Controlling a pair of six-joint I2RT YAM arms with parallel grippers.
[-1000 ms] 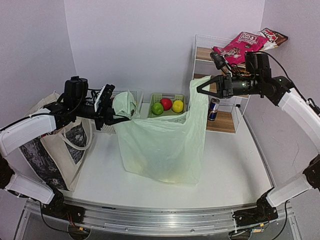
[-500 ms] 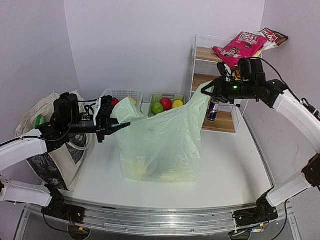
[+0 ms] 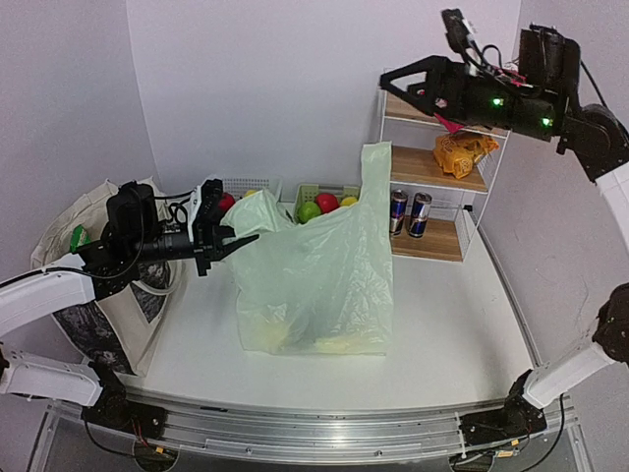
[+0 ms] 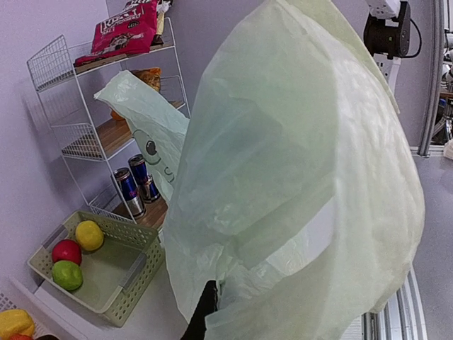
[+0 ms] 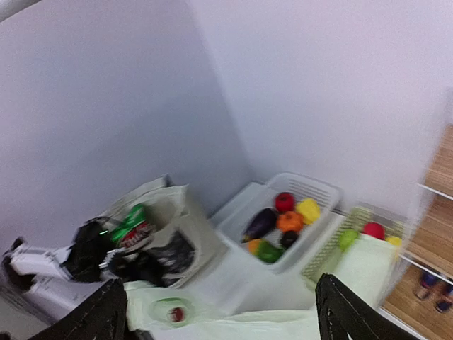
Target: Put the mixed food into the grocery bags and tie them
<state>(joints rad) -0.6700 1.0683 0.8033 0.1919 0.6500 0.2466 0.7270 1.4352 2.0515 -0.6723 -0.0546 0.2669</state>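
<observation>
Here's the pale-green plastic bag [image 3: 314, 285] standing in the middle of the table [image 3: 442, 315]. The left claw [image 3: 224, 246] is clamped together on its left handle, pulling that corner out sideways. On the left wrist camera the film billows right up against the lens, with one dark finger [image 4: 205, 315] pressed to it at the bottom edge.

The bag's other handle [image 3: 373, 172] stands straight up on its own. The right claw [image 3: 391, 84] is high above the bag's right side and well apart from it. Its own camera shows two dark fingers [image 5: 99, 319] spread to the lower corners of the frame, with only the scene below in the gap.

Yellowish shapes show through the bottom of the bag, but I can't tell what they are.

Left of the bag slumps the canvas tote [image 3: 103, 285], with a green packet [image 3: 78, 236] peeking from its mouth.

Right of the bag is the wire rack [image 3: 432, 241]. There are two cans [image 3: 408, 212] on a lower shelf, an orange packet [image 3: 462, 152] one shelf up, and a pink packet [image 4: 127, 28] on top.

Behind the bag sits a green basket [image 3: 332, 187] with a green, a red and a yellow fruit. A white basket [image 3: 251, 183] is just beside it, behind the bag's left corner, holding more produce.
</observation>
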